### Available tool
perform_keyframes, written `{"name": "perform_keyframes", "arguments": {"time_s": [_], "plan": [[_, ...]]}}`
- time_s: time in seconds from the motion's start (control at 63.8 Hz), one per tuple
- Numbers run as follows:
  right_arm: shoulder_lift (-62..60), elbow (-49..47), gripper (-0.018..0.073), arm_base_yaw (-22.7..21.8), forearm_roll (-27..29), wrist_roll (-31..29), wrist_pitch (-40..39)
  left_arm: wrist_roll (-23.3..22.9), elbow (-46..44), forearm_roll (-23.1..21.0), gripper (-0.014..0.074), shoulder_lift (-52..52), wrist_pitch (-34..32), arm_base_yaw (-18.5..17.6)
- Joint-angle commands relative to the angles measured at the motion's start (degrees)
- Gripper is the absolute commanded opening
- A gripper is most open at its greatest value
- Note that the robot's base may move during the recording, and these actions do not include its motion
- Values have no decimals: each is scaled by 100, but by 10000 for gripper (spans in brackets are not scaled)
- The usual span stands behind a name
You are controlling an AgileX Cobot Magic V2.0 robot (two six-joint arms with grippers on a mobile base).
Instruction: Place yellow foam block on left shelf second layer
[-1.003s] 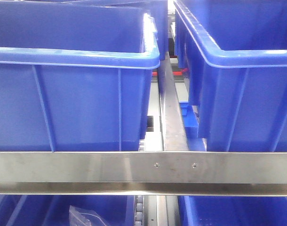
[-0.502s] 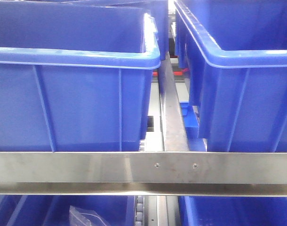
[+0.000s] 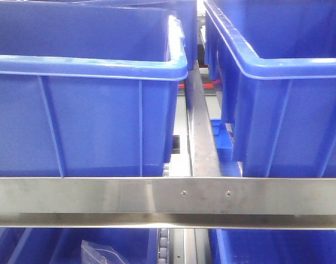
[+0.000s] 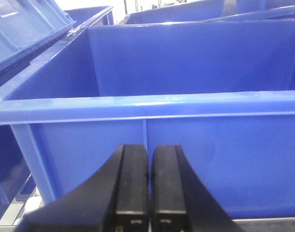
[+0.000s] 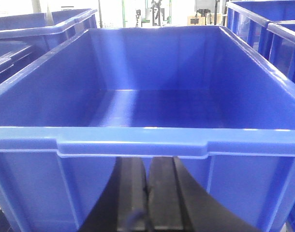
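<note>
The yellow foam block is out of view in every frame. My left gripper [image 4: 150, 147] is shut and empty, its black fingers [image 4: 133, 183] together in front of the outer wall of a blue bin [image 4: 186, 101]. My right gripper [image 5: 147, 162] is shut and empty, just below the front rim of another blue bin [image 5: 133, 137] whose inside shows nothing in it. Neither gripper shows in the front view.
The front view shows two blue bins [image 3: 85, 110] [image 3: 283, 99] on a shelf behind a steel rail [image 3: 168, 201], split by a metal divider [image 3: 200, 132]. More blue bins lie on the layer below, one holding a clear plastic bag [image 3: 102, 253].
</note>
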Motion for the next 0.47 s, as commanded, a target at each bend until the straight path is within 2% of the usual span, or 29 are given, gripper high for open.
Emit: {"name": "perform_keyframes", "arguments": {"time_s": [0.0, 0.455], "plan": [[-101, -122, 47, -28, -47, -55, -576, -22, 151, -29, 124, -96, -473, -27], [-101, -122, 47, -28, -47, -55, -576, -22, 151, -29, 124, -96, -473, -27]]}}
